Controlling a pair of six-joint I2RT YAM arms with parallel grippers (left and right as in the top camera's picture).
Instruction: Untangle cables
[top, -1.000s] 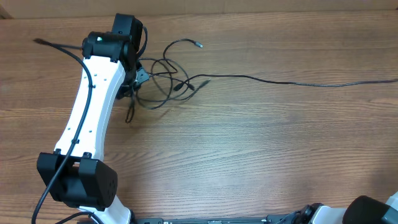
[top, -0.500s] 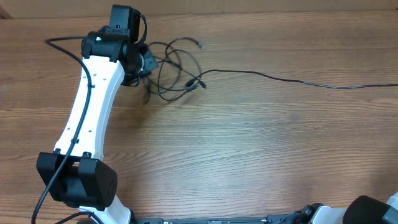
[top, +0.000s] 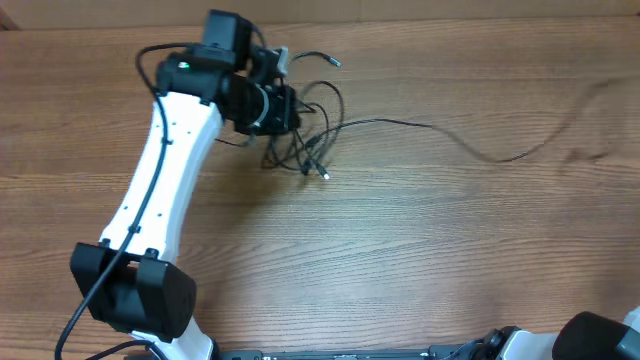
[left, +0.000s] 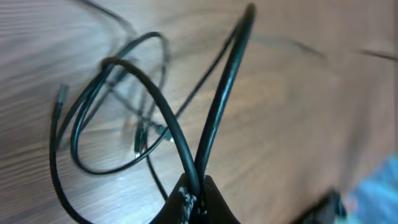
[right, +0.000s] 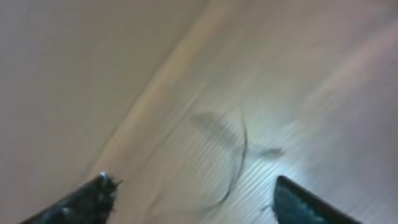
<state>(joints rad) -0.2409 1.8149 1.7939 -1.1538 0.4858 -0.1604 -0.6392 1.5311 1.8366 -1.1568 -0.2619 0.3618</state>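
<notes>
Overhead: the left gripper (top: 283, 103) is at the far side of the table (top: 400, 250), clamped on the cables (top: 310, 142); one strand trails right. Left wrist: its fingers (left: 186, 202) pinch two strands, with loops spread over the wood. Right wrist: the right gripper (right: 196, 196) stands apart, over a blurred cable (right: 239, 155).

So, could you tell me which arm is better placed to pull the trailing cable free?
The right, probably. The left claw is shut on the cable tangle, anchoring it, while the right claw is open and empty, and the trailing cable runs toward its side.
</notes>
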